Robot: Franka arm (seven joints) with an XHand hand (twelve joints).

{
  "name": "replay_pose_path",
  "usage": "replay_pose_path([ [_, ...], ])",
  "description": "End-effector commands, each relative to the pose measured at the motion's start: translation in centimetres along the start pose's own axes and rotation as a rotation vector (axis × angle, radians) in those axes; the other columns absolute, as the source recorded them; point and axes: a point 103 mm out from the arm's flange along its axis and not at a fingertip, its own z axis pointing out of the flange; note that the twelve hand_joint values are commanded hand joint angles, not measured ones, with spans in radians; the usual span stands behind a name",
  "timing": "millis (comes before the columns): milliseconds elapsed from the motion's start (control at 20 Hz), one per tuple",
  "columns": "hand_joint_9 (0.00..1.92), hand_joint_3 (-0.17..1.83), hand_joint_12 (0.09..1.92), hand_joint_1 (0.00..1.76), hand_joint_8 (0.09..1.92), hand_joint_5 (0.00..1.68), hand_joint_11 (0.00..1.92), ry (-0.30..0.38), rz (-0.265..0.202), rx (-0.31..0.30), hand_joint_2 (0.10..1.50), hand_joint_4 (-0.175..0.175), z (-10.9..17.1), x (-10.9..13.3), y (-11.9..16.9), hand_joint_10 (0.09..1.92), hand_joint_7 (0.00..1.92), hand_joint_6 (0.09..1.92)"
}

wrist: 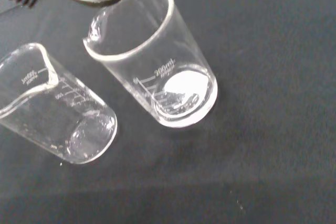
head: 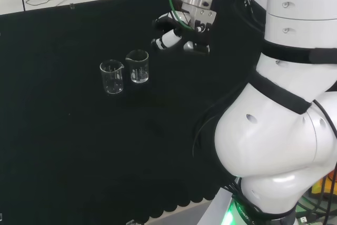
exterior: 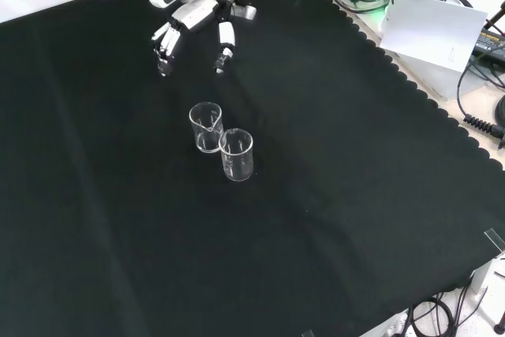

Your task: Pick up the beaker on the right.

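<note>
Two clear glass beakers, faint against the black cloth (exterior: pixel 355 195), stand upright, almost touching. Head view: right beaker (head: pixel 138 67), left beaker (head: pixel 112 77). Above, the hand (exterior: pixel 193 17) hangs empty, fingers spread.

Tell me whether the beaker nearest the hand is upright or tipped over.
Upright. The beaker stands on its base on the cloth with its open rim up, beside the second beaker; the hand hovers apart from it.

Only readable stuff is in the wrist view: nearer beaker (wrist: pixel 157 61) has white graduation lines w/ "200ml" at the top mark. Other beaker (wrist: pixel 52 108) has a printed scale too, small figures by its rim (too tiny to read tbh). Nothing legible elsewhere.
</note>
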Motion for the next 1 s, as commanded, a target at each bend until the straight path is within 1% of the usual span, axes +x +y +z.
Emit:
replay_pose_path([
  [50, 0.45, 0.61, 1.4, 0.86, 0.67, 0.51, 0.05, 0.04, -0.038, 0.011, 0.6, -0.049, 1.6, -0.6, 0.5, 0.64, 0.36, 0.09],
  [200, 0.46, 0.61, 1.4, 0.86, 0.68, 0.53, 0.06, 0.051, -0.06, 0.013, 0.59, -0.051, 2.3, -0.6, 0.9, 0.64, 0.38, 0.09],
  [250, 0.47, 0.61, 1.4, 0.86, 0.68, 0.53, 0.06, 0.062, -0.063, 0.033, 0.59, -0.051, 2.6, -0.6, 1.1, 0.64, 0.38, 0.09],
  [300, 0.45, 0.61, 1.4, 0.85, 0.68, 0.52, 0.04, 0.068, -0.067, 0.041, 0.59, -0.051, 2.8, -0.6, 1.3, 0.63, 0.37, 0.09],
  [500, 0.41, 0.61, 1.39, 0.83, 0.67, 0.49, 0.0, 0.072, -0.094, 0.031, 0.57, -0.052, 3.9, -0.6, 1.9, 0.62, 0.34, 0.09],
  [600, 0.42, 0.61, 1.39, 0.83, 0.67, 0.49, 0.01, 0.093, -0.106, 0.013, 0.57, -0.052, 4.3, -0.8, 2.0, 0.62, 0.34, 0.09],
  [1000, 0.43, 0.59, 1.4, 0.78, 0.68, 0.49, 0.01, 0.133, -0.136, 0.02, 0.55, -0.052, 5.9, -1.2, 2.9, 0.63, 0.35, 0.09],
])
